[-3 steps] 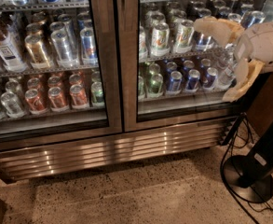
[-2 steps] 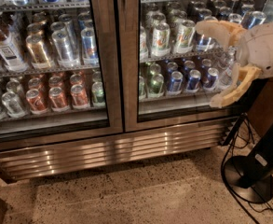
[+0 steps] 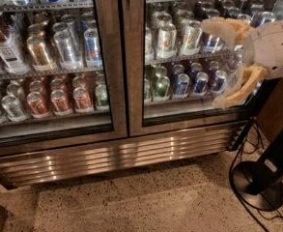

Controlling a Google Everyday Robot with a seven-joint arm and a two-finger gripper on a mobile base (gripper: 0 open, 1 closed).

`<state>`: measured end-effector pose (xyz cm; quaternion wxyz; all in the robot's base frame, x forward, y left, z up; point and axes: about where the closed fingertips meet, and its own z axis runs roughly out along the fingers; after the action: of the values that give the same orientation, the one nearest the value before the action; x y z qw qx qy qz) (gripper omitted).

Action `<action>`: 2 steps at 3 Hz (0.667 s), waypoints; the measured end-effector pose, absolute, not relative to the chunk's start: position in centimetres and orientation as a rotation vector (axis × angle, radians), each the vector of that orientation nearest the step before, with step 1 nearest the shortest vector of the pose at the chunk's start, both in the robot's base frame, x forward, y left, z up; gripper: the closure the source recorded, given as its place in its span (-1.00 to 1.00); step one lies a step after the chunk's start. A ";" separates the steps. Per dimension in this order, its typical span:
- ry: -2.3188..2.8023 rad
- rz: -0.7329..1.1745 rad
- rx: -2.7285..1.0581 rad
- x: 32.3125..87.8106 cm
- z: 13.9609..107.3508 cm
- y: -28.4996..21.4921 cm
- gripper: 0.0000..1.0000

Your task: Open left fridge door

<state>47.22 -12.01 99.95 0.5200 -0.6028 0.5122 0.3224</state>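
Note:
The fridge [image 3: 117, 156] fills the view, a wide steel cooler with two glass doors and a ribbed grille at its base. The left fridge door [image 3: 110, 57] stands shut, its steel frame meeting the right door at the centre; red, silver and blue cans and a bottle show behind its glass. My gripper [image 3: 218, 64] hangs at the right, in front of the right door's glass, well right of the left door. Its two tan fingers are spread wide apart, one high and one low, with nothing between them.
The right glass door [image 3: 189, 57] shows blue and green cans. A black stand with a round base [image 3: 259, 185] and trailing cables sits on the speckled floor at the right, beside the fridge's corner. Open floor lies before the grille.
The gripper has shifted slightly left in front of the right door; its fingers stay spread. Both doors remain shut.

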 end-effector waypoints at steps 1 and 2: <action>1.167 0.866 -1.420 47.0 99.2 -10.9 -1.00; 1.117 0.918 -1.409 47.0 99.1 -9.4 -1.00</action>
<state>47.02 -9.36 99.10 0.5323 -0.5907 0.4685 0.3850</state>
